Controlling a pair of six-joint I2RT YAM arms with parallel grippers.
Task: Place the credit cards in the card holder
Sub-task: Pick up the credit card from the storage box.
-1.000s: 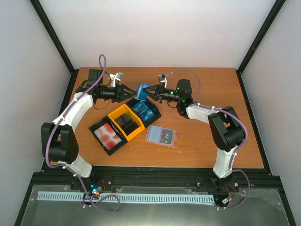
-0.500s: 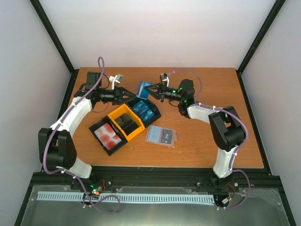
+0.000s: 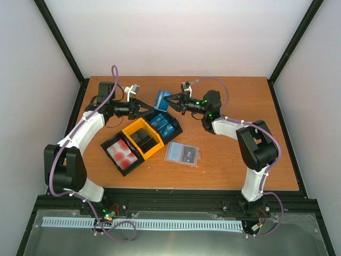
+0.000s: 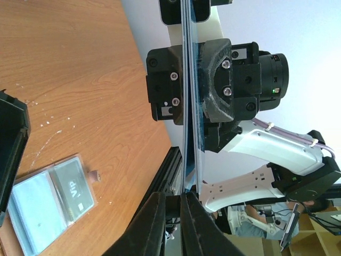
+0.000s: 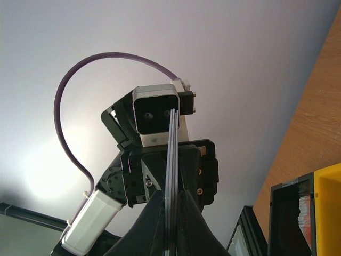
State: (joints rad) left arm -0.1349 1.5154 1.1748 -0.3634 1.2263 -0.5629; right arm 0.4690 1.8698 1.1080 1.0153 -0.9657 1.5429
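While the right gripper [image 3: 170, 101] clamps a thin stack of blue cards [image 3: 161, 100] above the table [image 3: 240, 101], the left gripper [image 3: 149, 106] shows its fingers almost together at their other edge; a real pinch can't be made out. The holder [image 3: 182, 154] lies open beside the bins [image 3: 141, 137].

We can read just one word. It says "ViP" in pale letters on a dark card [image 4: 73, 188] inside a see-through pocket of the card holder [image 4: 32, 213] on the desk [image 4: 80, 80]. The word lies sideways in the left wrist view. Other marks are too small to read.
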